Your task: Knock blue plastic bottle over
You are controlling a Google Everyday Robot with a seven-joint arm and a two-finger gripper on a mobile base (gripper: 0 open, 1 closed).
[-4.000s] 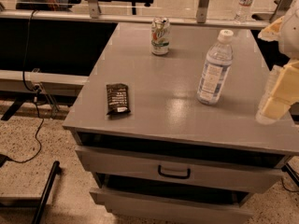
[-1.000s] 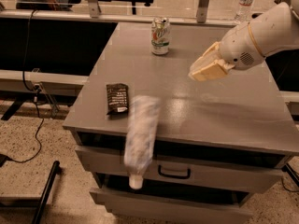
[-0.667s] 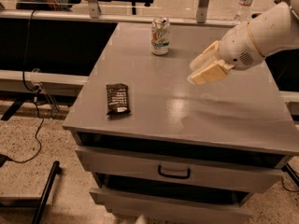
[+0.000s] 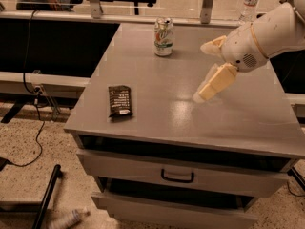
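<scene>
text: none readable | gripper (image 4: 200, 73): over tabletop (image 4: 143, 61), right side

The blue plastic bottle (image 4: 68, 218) lay on its side on the speckled floor (image 4: 28, 142), off the table entirely. It rested near the lower left corner of the drawer cabinet (image 4: 143, 171), just beside a black metal leg (image 4: 47, 194). Its pale cap end pointed right and slightly up toward the cabinet, and the ribbed, bluish body looked dim in shadow. The gripper (image 4: 200, 73) hung above the tabletop, fingers spread apart, well apart from the bottle.
</scene>
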